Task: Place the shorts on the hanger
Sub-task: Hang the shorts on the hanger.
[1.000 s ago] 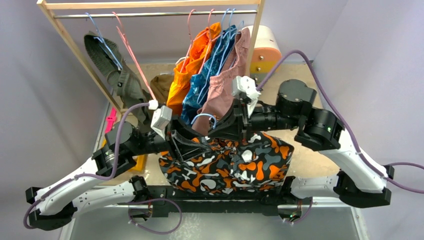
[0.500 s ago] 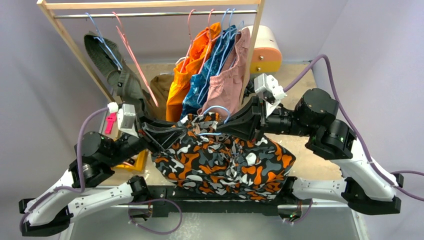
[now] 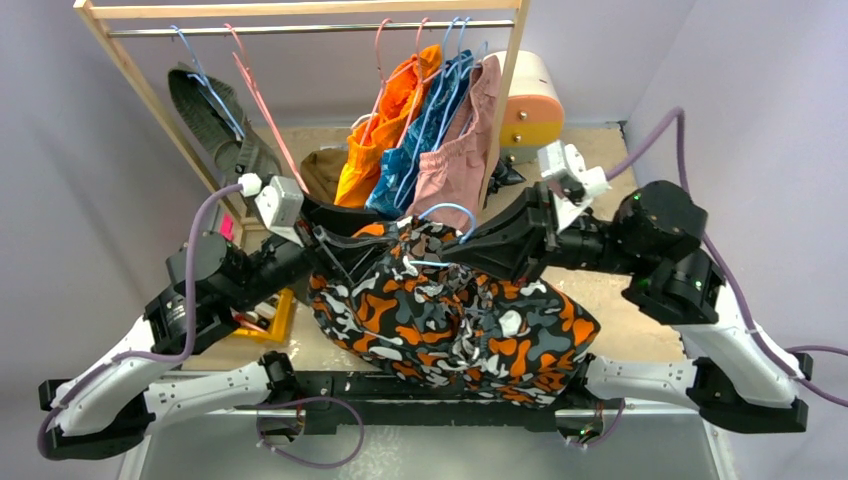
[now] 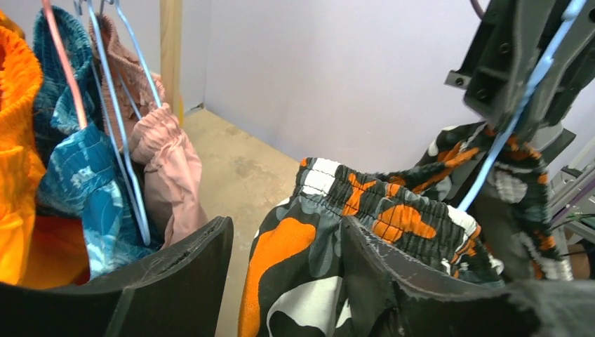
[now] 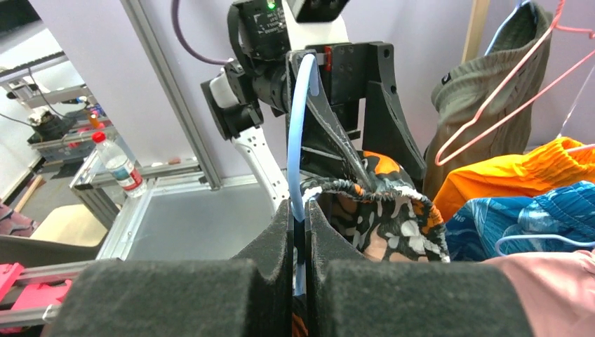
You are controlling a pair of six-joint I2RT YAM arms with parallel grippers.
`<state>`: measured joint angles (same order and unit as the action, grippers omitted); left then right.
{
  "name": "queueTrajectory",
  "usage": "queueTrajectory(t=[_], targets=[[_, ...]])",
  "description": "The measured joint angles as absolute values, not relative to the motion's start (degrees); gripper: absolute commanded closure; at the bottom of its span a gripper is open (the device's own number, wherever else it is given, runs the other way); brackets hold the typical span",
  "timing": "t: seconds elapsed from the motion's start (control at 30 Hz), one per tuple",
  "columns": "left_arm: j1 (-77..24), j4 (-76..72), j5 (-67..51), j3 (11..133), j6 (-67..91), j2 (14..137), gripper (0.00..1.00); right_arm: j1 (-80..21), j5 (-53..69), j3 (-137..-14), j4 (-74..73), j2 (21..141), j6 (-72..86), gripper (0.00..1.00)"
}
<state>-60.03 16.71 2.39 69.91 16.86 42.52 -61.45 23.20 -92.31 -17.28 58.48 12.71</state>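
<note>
The camouflage shorts hang bunched between my two grippers above the table's near edge. My left gripper is open; its right finger sits inside the elastic waistband, with fabric lying between the jaws. My right gripper is shut on the light-blue wire hanger, whose hook stands up above the waistband. In the right wrist view the wire runs up from between the closed pads, beside the waistband. The hanger's lower part is hidden in the fabric.
A wooden rack stands at the back with orange shorts, blue shorts and pink shorts on hangers. An olive garment and a pink-red hanger hang left. A cream-and-orange container sits back right, a yellow bin left.
Both grippers rose and moved back toward the rack, carrying the shorts and hanger. The right arm swung right, the left arm left, and the waistband stretched wider.
</note>
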Motion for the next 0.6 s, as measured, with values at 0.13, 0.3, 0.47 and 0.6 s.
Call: queueTrajectory(t=[0.13, 0.3, 0.47, 0.6], targets=[[-60.0, 18.5, 3.7, 70.0, 16.9, 40.0, 0.32, -61.5, 22.0, -91.9, -16.8, 55.9, 12.8, 1.0], [-60.0, 19.4, 4.8, 73.4, 16.9, 35.4, 0.29, -61.5, 20.2, -91.0, -15.8, 54.5, 12.8, 1.0], [-60.0, 18.5, 5.1, 79.4, 16.9, 33.8, 0.29, -61.5, 17.8, -89.1, -15.0, 54.3, 12.5, 1.0], [-60.0, 18.4, 3.2, 80.5, 16.9, 34.9, 0.29, -61.5, 17.0, -88.8, -14.7, 54.8, 12.5, 1.0]])
